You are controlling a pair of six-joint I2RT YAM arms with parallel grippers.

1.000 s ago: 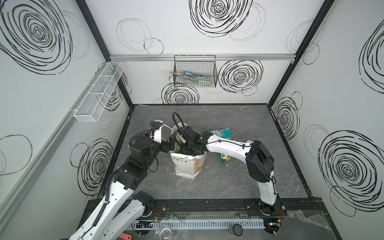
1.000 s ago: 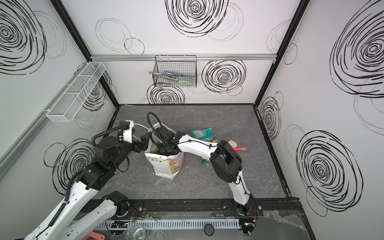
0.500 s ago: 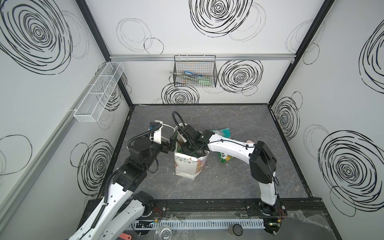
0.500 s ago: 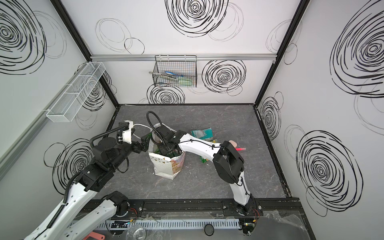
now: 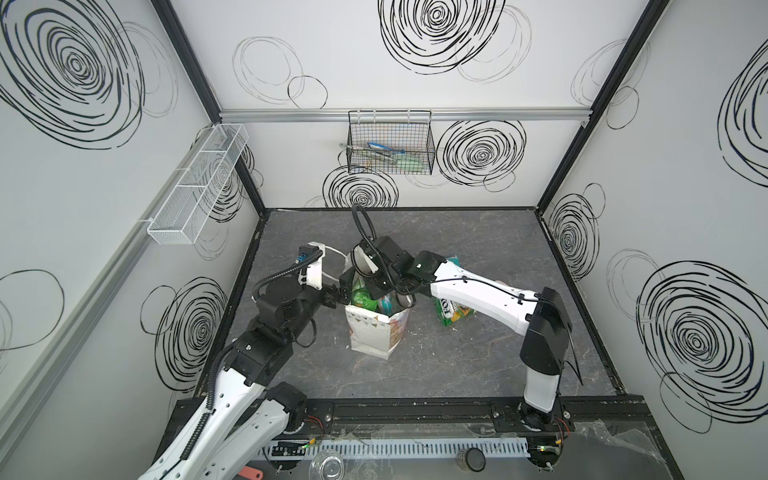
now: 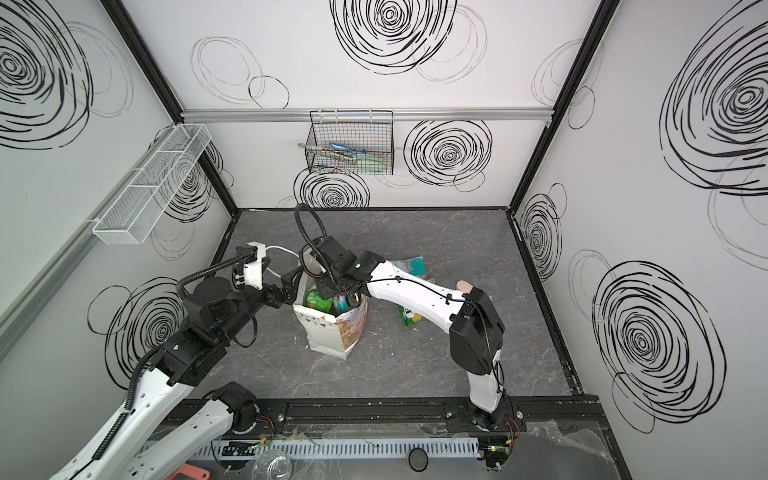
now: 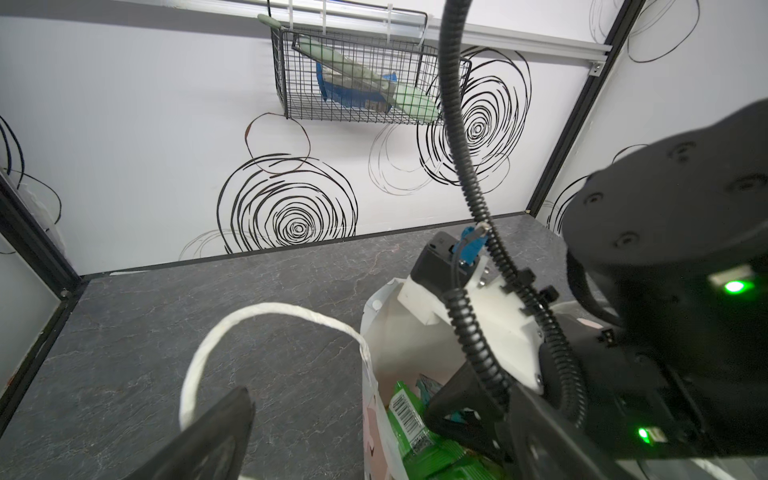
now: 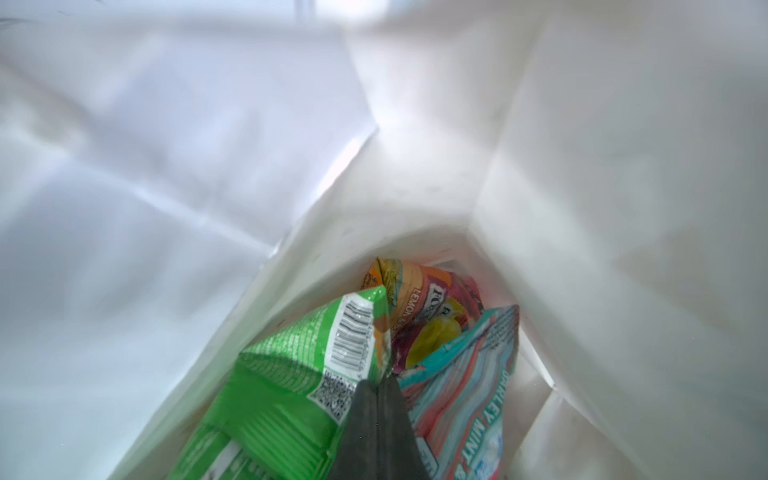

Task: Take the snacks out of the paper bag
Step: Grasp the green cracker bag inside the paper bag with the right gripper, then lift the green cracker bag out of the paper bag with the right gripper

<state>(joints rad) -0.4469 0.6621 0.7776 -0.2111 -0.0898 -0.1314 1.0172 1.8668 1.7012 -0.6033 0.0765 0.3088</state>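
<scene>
Closing our right gripper [image 8: 377,386] tight just now by the green packet [image 8: 282,374] in the mid-frame paper bag [image 5: 370,332], left gripper [image 5: 341,286] wide, we can try lifting.

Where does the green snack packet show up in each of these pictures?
Both top views: green packet in the paper bag's open mouth, mid-floor.
Left wrist view: packet inside the bag, barcode showing.
Right wrist view: packet inside the bag, beside the shut fingers.
Shared landmark: the bag's white walls.
</scene>
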